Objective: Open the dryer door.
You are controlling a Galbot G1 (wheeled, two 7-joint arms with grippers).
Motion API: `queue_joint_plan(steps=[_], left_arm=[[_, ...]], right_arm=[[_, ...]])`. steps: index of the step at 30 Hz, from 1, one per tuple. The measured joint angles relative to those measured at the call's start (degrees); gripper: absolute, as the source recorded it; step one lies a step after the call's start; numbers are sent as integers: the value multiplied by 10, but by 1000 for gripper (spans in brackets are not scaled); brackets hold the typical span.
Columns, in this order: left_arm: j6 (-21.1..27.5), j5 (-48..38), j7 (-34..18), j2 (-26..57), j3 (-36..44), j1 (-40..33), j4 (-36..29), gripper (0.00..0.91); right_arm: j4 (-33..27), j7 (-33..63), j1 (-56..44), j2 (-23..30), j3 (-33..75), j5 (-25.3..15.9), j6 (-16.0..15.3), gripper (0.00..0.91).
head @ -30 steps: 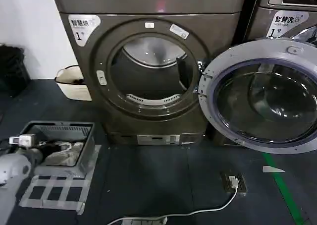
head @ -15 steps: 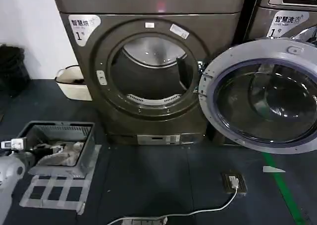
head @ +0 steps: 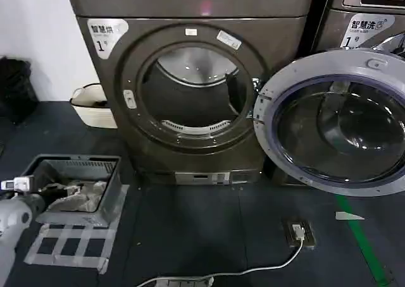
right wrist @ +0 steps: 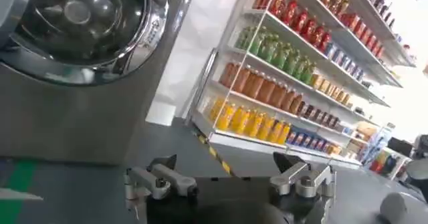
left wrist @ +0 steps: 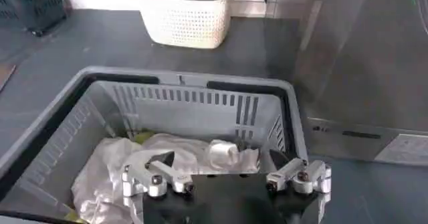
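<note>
The dryer (head: pixel 190 9) marked 1 stands straight ahead, its round drum opening (head: pixel 193 91) uncovered. Its dryer door (head: pixel 380 64) is swung wide to the right on its hinge, and the glass faces me. My left arm (head: pixel 11 217) is low at the left edge, far from the door. In the left wrist view the left gripper (left wrist: pixel 221 160) hangs open over a grey basket (left wrist: pixel 60 132) of crumpled clothes and holds nothing. The right gripper (right wrist: pixel 224 162) is open and empty above dark floor, with a chrome-rimmed round machine window (right wrist: pixel 87 18) close by.
The grey basket (head: pixel 117 189) sits on taped floor at the front left, with a white laundry basket (head: pixel 92 103) behind it by the wall. A socket and white cable (head: pixel 297 231) lie on the floor. Green tape (head: pixel 364 243) runs at the right. Drink shelves (right wrist: pixel 294 65) stand beyond the right gripper.
My left arm has drawn back toward the lower left, off the front of the grey basket. The dryer door has stayed wide open.
</note>
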Motion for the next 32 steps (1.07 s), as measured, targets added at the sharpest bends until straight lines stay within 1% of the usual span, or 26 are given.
queue_joint_plan(steps=[14,21,25,28,32], left_arm=[[0,2,0,-1,2,1,7,907],[0,3,0,-1,2,-2,14,907],[0,3,0,-1,2,-2,14,907],[0,3,0,-1,1,0,15,907],[0,3,0,0,0,1,16,907]], right_arm=[[-8,13,0,2,-1,-7,0,907],[-27,71,5,1,-1,-22,0,907],[-34,125,11,0,0,-40,-18,907],[-40,174,16,-5,4,-54,-38,907],[-48,270,22,-14,12,-48,-83,907]])
